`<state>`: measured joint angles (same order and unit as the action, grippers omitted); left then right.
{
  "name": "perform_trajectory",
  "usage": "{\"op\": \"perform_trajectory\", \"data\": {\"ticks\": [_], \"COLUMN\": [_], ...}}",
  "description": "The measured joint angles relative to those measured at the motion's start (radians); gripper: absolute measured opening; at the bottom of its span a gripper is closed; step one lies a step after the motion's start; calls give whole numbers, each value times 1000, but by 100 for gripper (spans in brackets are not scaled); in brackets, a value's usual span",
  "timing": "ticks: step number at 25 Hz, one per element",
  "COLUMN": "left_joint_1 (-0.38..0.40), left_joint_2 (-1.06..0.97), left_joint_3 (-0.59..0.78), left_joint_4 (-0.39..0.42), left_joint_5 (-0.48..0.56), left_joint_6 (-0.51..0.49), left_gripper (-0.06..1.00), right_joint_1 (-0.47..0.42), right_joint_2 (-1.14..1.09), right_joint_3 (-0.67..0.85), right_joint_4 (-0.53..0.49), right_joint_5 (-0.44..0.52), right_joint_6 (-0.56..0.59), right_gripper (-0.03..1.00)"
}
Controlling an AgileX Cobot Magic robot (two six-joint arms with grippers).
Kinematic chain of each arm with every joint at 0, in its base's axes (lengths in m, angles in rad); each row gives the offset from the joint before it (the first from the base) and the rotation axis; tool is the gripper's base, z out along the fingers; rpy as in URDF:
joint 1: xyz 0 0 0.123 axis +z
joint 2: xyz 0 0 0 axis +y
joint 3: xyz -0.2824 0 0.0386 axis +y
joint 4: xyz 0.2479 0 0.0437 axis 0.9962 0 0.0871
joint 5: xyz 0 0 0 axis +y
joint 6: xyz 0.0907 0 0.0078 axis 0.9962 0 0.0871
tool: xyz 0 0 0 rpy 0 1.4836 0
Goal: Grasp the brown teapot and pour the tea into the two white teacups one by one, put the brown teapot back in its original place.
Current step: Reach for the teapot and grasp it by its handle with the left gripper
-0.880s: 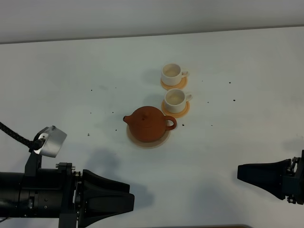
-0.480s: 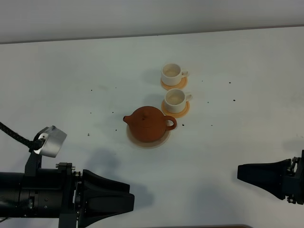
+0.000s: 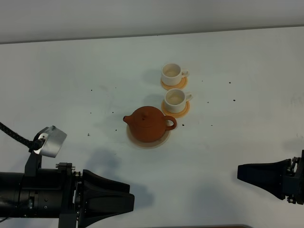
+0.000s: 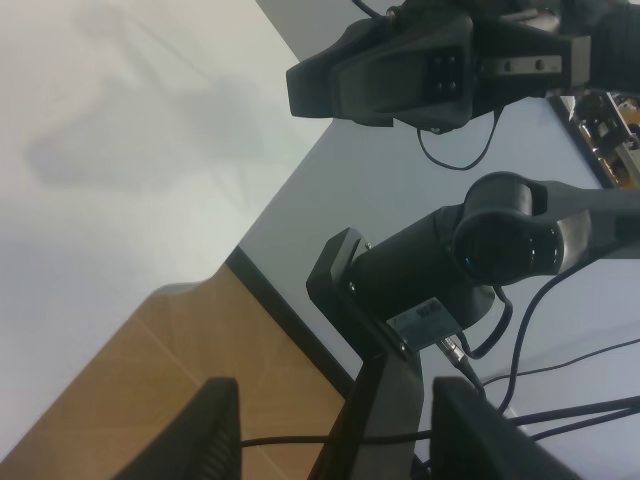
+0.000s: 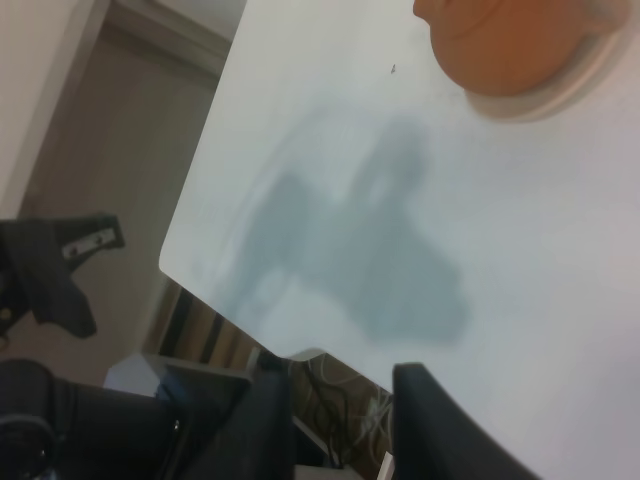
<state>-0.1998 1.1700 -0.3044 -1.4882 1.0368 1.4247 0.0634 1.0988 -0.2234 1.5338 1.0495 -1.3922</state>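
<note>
Starting overhead: brown teapot point(image 3: 149, 123) sat on its tan saucer point(image 3: 148, 142) around the middle of the desk point(image 3: 71, 71), spout toward the left edge, handle toward the right. Two white teacups point(image 3: 171, 73) point(image 3: 175, 99) stood on orange coasters point(image 3: 174, 86), in a line toward the far edge; the nearer cup was just beside the pot's handle. Left gripper point(image 3: 129, 202) was well above the near-left corner, right gripper point(image 3: 240, 172) at the near edge by the right corner, both well apart from the pot.

Left wrist: left gripper point(image 4: 335, 405) fingers spread, nothing between them; bare desk and the other black arm point(image 4: 500, 230) past the edge.

Right wrist: right gripper point(image 5: 345, 400) fingers apart, holding nothing; teapot point(image 5: 510, 40) and saucer point(image 5: 560, 95) only partly in view.
</note>
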Motion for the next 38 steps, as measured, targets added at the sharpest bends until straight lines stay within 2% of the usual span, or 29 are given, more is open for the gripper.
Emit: {"op": "perform_trajectory", "data": {"ticks": [31, 38], "left_joint_1": [0, 0], "left_joint_2": [0, 0], "left_joint_3": [0, 0], "left_joint_4": [0, 0], "left_joint_5": [0, 0], "left_joint_6": [7, 14], "left_gripper": [43, 43], "right_joint_1": [0, 0], "right_joint_2": [0, 0], "right_joint_3": [0, 0], "right_joint_4": [2, 62], "right_joint_5": [-7, -7], "right_joint_6": [-1, 0], "right_gripper": [24, 24]}}
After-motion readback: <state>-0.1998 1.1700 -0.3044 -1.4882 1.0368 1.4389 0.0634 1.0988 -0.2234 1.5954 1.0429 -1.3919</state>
